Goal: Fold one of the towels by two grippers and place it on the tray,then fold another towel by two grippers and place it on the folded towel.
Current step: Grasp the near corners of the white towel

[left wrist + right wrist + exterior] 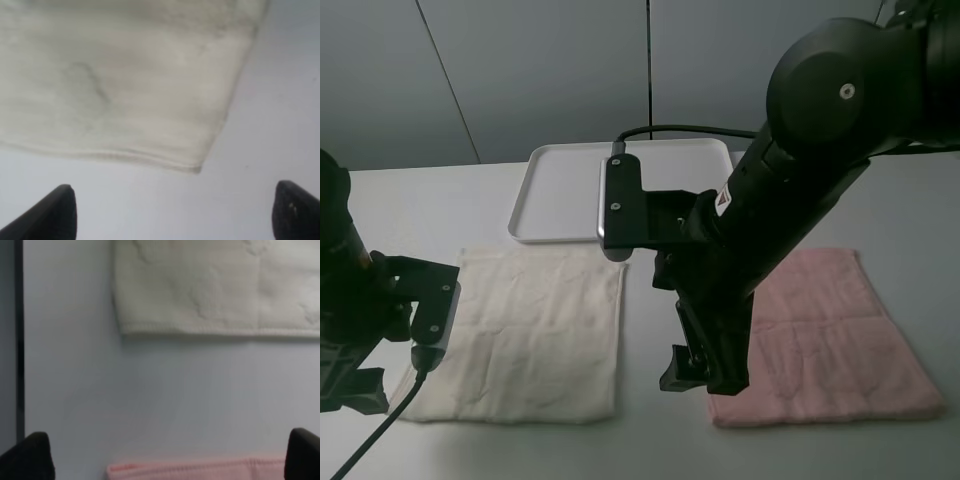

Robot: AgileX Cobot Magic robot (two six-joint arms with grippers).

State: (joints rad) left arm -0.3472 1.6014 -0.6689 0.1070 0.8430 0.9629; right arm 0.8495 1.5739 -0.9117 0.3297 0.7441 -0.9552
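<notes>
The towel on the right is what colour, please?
The towel is pale pink, best seen from exterior high.

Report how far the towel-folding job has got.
Done: nothing yet. The cream off-white terry towel and the pale pink terry towel both lie flat and unfolded on the table, and the flat white plastic tray shows no towel. In hand: the left gripper and right gripper are open and empty, each facing a corner of the cream towel. Left: both folds and both placements, pink on cream.

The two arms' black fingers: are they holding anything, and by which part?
Nothing. The left gripper and right gripper are both open and empty; the cream towel and pink towel lie flat.
</notes>
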